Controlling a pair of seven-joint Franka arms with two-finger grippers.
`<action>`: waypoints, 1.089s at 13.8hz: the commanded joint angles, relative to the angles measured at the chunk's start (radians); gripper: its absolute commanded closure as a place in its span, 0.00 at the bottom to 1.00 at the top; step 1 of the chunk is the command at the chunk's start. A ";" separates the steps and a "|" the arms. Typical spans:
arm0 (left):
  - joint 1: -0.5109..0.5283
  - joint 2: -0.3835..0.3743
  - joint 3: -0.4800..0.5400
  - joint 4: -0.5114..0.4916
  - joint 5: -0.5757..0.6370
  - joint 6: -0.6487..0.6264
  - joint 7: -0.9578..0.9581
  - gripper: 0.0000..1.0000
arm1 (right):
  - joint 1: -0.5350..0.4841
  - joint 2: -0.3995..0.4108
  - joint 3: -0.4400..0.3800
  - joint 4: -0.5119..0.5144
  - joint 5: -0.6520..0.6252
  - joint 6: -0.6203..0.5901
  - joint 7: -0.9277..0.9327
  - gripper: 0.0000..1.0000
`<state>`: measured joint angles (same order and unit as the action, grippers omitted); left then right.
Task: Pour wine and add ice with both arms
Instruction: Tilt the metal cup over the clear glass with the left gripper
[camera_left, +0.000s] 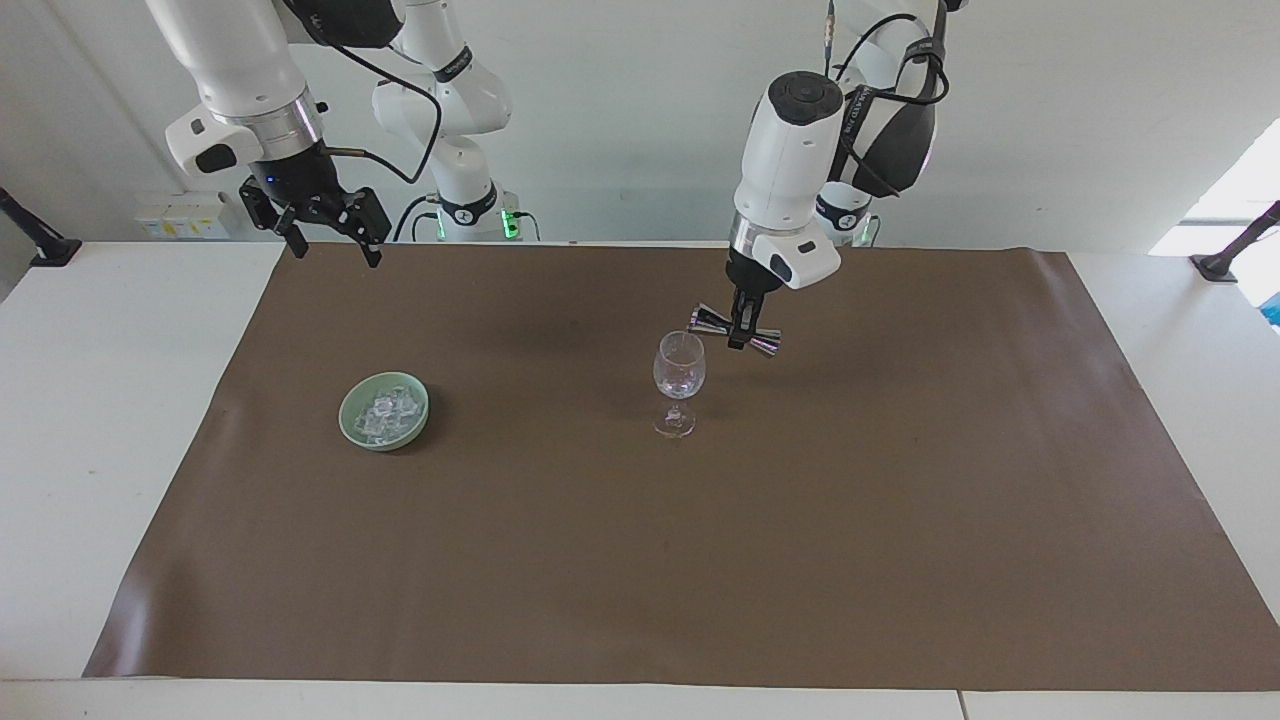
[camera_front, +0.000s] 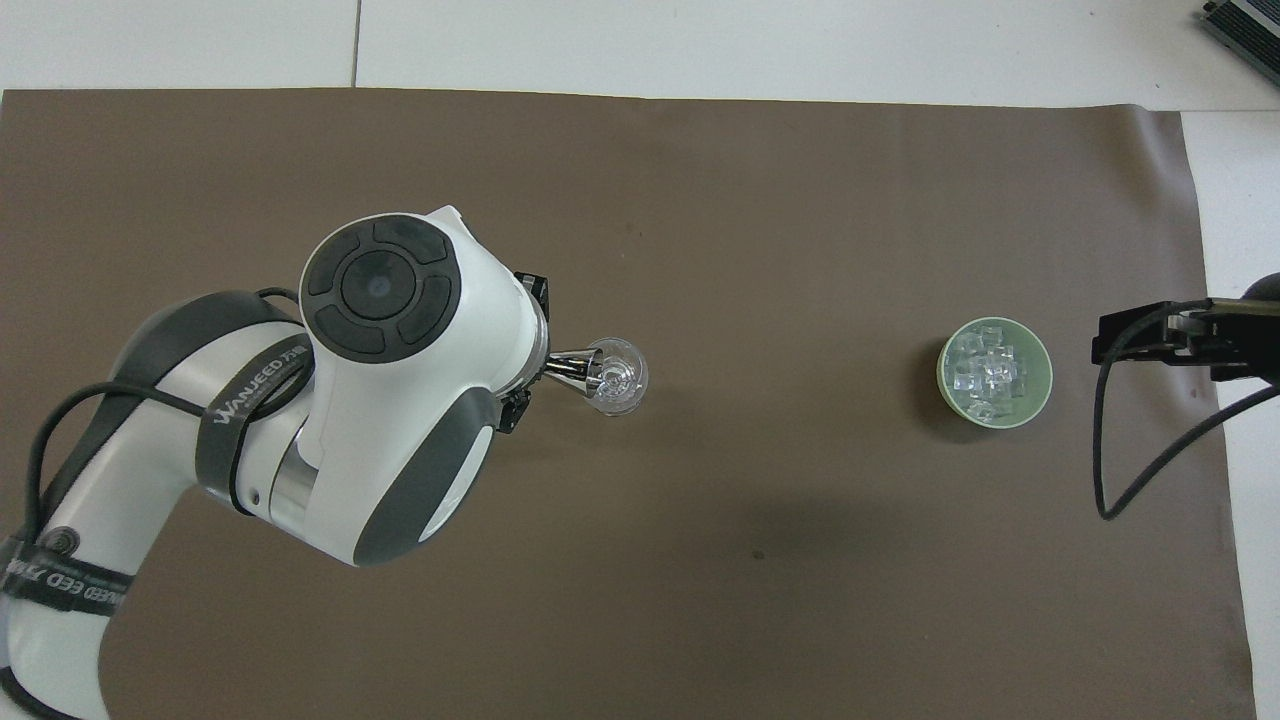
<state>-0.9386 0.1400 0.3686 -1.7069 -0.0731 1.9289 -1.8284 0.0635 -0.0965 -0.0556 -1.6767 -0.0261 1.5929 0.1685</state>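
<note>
A clear wine glass (camera_left: 679, 381) stands upright on the brown mat; it also shows in the overhead view (camera_front: 617, 376). My left gripper (camera_left: 739, 336) is shut on a silver double-cone jigger (camera_left: 734, 331), held nearly level just over the glass rim; the jigger's end shows in the overhead view (camera_front: 572, 365). Several small clear ice cubes (camera_left: 383, 415) lie in a pale green bowl (camera_left: 357, 428) toward the right arm's end; the cubes (camera_front: 988, 372) and bowl (camera_front: 1040, 388) also show in the overhead view. My right gripper (camera_left: 328, 238) (camera_front: 1120, 335) is open and empty, raised beside the bowl; that arm waits.
The brown mat (camera_left: 640, 560) covers most of the white table (camera_left: 90, 400). A dark device corner (camera_front: 1245, 25) lies at the table's corner farthest from the robots at the right arm's end.
</note>
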 joint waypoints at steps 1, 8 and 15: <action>-0.036 0.027 0.018 0.046 0.041 -0.042 -0.032 1.00 | -0.002 -0.008 -0.001 -0.006 0.009 -0.007 -0.026 0.00; -0.054 0.068 0.021 0.127 0.093 -0.082 -0.063 1.00 | -0.002 -0.008 -0.001 -0.006 0.009 -0.007 -0.026 0.00; -0.052 0.108 0.026 0.205 0.162 -0.162 -0.074 1.00 | -0.002 -0.008 -0.001 -0.006 0.009 -0.007 -0.026 0.00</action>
<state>-0.9683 0.2228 0.3725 -1.5480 0.0486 1.8103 -1.8812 0.0635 -0.0965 -0.0556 -1.6767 -0.0261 1.5929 0.1685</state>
